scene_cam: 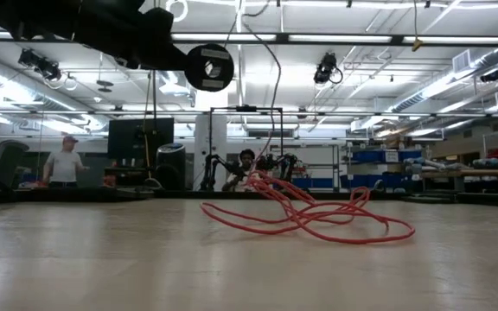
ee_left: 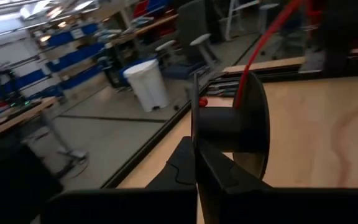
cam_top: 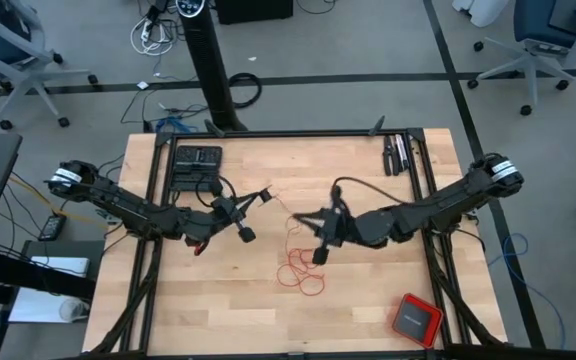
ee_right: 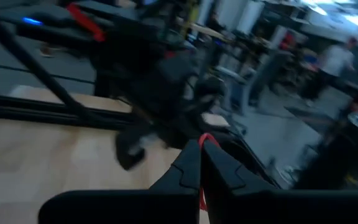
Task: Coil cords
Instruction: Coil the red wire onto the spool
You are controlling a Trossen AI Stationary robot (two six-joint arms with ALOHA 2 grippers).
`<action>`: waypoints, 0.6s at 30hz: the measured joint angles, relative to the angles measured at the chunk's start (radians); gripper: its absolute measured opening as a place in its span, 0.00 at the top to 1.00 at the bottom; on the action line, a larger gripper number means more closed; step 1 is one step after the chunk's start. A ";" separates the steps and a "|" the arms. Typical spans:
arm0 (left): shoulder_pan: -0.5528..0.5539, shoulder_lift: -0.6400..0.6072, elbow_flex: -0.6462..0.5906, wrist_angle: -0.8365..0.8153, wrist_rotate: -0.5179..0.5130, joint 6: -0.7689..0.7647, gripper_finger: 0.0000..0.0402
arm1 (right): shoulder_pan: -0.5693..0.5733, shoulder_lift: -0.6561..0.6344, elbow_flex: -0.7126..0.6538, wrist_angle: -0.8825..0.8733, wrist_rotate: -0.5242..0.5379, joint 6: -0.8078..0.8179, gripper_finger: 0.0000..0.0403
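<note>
Seen from above: left gripper [cam_top: 240, 224] over the table's [cam_top: 368, 300] middle-left, clamped on a small black spool [cam_top: 248, 234]; right gripper [cam_top: 320, 250] just right of centre, fingers closed, pinching the red cord [cam_top: 301, 272]; loose red loops lying on the wood below and between the two grippers, a thin strand rising to the right gripper; red square box [cam_top: 415, 318] near the front right corner, well apart from the loops; black tray [cam_top: 197, 164] at the back left; dark pens [cam_top: 397, 153] at the back right.

Low view: red cord [scene_cam: 314, 220] sprawled in long loose loops mid-table, one strand climbing upward; black spool [scene_cam: 209, 66] hanging overhead under a dark arm; people [scene_cam: 62, 164] in the room behind.

Left wrist view: fingers [ee_left: 213, 168] closed on the spool [ee_left: 232, 127], gripped by its thin rim; red cord [ee_left: 260, 46] running off the spool toward the far side.

Right wrist view: fingers [ee_right: 219, 171] shut together, a short red loop of cord [ee_right: 205, 140] pinched at their tips; possibly the other arm's dark shape beyond, too blurred to be sure.
</note>
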 joint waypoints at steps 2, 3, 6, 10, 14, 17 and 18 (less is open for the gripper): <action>0.000 0.000 0.023 -0.046 -0.027 -0.018 1.00 | -0.014 0.041 0.000 0.053 -0.050 -0.020 1.00; 0.000 0.000 0.038 -0.077 -0.035 -0.030 1.00 | -0.022 0.062 0.000 0.074 -0.068 -0.022 1.00; 0.000 0.000 0.095 -0.183 -0.037 -0.082 1.00 | -0.052 0.113 0.000 0.105 -0.148 -0.016 1.00; 0.000 0.000 0.149 -0.260 -0.030 -0.202 1.00 | -0.088 0.150 0.000 0.110 -0.248 0.019 1.00; 0.001 0.000 0.171 -0.225 0.090 -0.234 1.00 | -0.116 0.153 0.000 0.105 -0.305 0.045 1.00; 0.001 0.000 0.172 -0.169 0.191 -0.235 1.00 | -0.124 0.153 0.000 0.109 -0.303 0.044 1.00; 0.001 0.000 0.172 -0.154 0.210 -0.235 1.00 | -0.125 0.153 0.000 0.115 -0.299 0.044 1.00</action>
